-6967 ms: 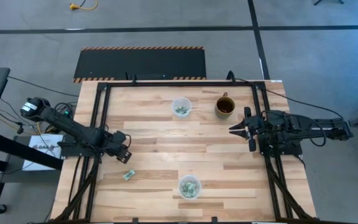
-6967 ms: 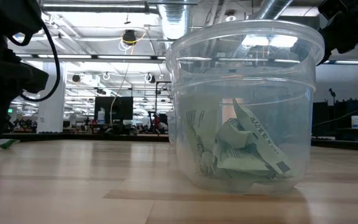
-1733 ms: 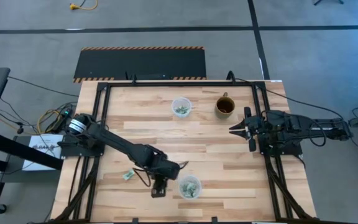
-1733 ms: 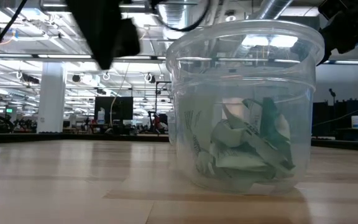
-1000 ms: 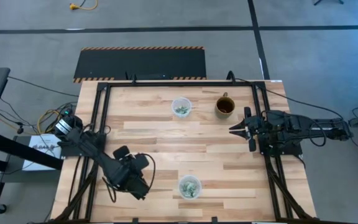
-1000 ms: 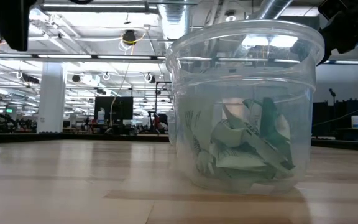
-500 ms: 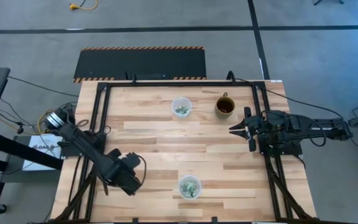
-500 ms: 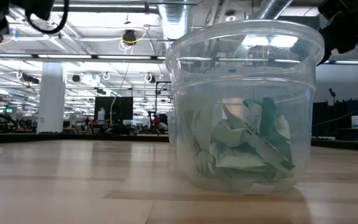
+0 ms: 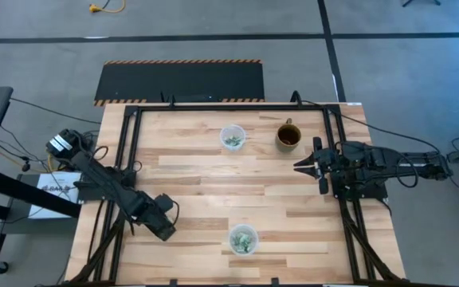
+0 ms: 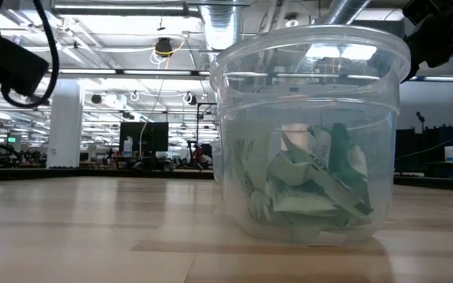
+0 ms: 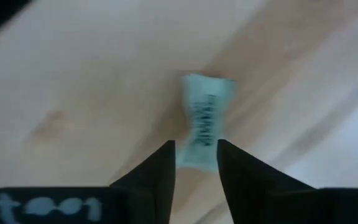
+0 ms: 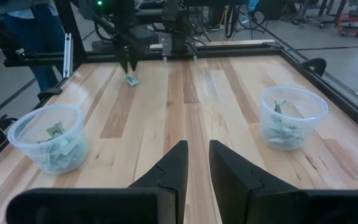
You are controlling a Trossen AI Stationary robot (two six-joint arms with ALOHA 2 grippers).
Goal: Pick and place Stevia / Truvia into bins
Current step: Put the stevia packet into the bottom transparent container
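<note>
One loose Stevia / Truvia packet lies flat on the bare table near the left edge, directly beneath the left end effector. In the left wrist view its near end sits in the narrow gap between the two dark fingers, which stand only slightly parted and do not appear to hold it. The right wrist view places the same packet on the table beside the tips of the left arm.

Assessment of the step in hand: the pick is being set up. To do it well, the fingers should descend straight, straddle the packet across its narrow width, touch the wood lightly and then close, as a thin paper packet offers little edge and may slide or fold. The gap looks barely wider than the packet, so alignment matters.

The packet is pale green with dark print along its length and looks pinched at the middle.

Both bins already contain crumpled packets: the near bin at the front edge, and the far bin beside a brown mug.

The right end effector waits at the right side, fingers slightly parted, holding nothing.
</note>
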